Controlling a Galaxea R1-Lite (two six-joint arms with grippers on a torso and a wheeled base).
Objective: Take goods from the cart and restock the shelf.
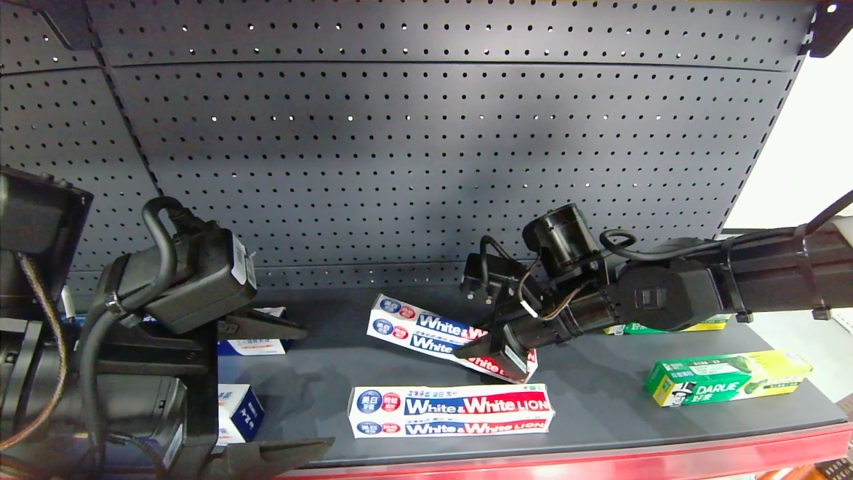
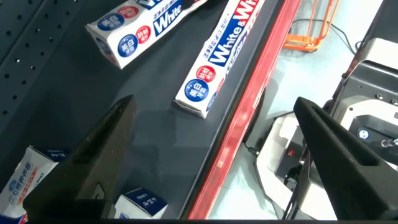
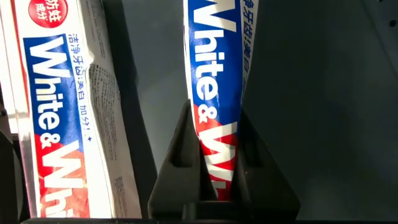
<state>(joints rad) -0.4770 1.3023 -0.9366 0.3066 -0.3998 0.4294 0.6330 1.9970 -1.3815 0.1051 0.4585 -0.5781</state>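
On the shelf [image 1: 600, 393], right gripper [image 3: 214, 140] clamps a toothpaste box [image 3: 214, 62].

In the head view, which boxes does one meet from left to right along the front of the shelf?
Small blue-and-white box → long white toothpaste box → green-and-yellow box. The angled toothpaste box in the right gripper lies behind the long one, so it is left out.

Pale glossy floor [image 2: 273, 74] down on the near side, soft reflections across it, bright white wall [image 1: 813, 133] off at the far right
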